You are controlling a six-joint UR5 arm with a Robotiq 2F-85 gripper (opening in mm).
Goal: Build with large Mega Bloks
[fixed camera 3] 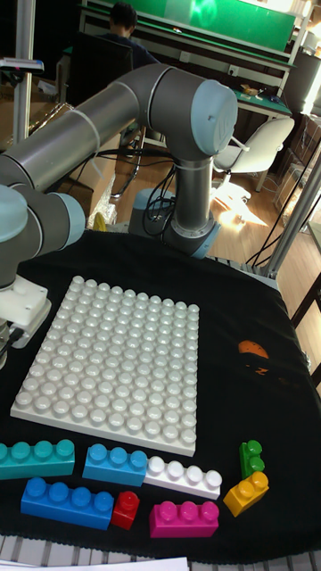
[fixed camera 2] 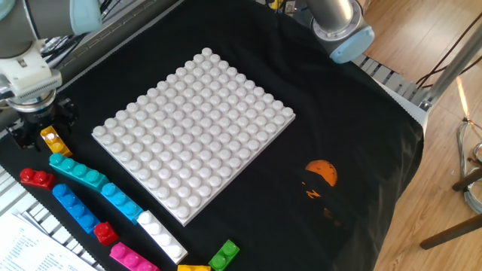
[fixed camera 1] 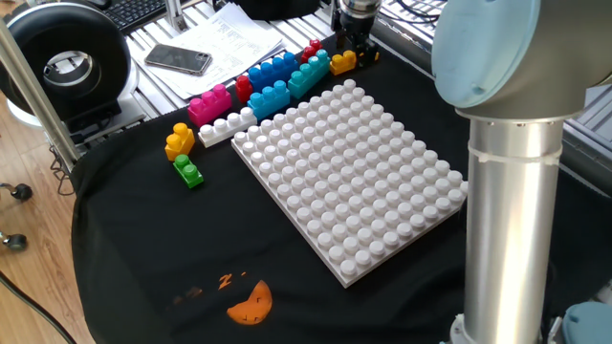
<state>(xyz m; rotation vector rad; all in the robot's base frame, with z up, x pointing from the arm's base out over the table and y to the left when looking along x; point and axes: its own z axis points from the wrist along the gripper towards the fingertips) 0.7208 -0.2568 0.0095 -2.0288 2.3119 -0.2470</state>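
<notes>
My gripper [fixed camera 2: 39, 126] hangs at the far corner of the black cloth, open, its fingers spread around the end of the long orange-yellow Mega Blok [fixed camera 2: 51, 140], which lies on the cloth. From the other side the gripper [fixed camera 1: 353, 46] stands just behind that block [fixed camera 1: 343, 62]. Beside it lie a teal brick [fixed camera 2: 77, 173], a red one [fixed camera 2: 36, 178], blue bricks [fixed camera 1: 273, 72], a white brick [fixed camera 1: 225, 126] and a pink one [fixed camera 1: 210, 101]. A short yellow block [fixed camera 1: 179, 140] and a green one [fixed camera 1: 188, 172] sit apart. The white studded baseplate [fixed camera 1: 349, 172] carries nothing.
The arm's grey column [fixed camera 1: 512, 191] rises at the near right. A phone [fixed camera 1: 178, 59] and papers lie on the slatted bench behind the bricks, next to a black round device [fixed camera 1: 62, 57]. An orange logo [fixed camera 1: 251, 304] is printed on the cloth.
</notes>
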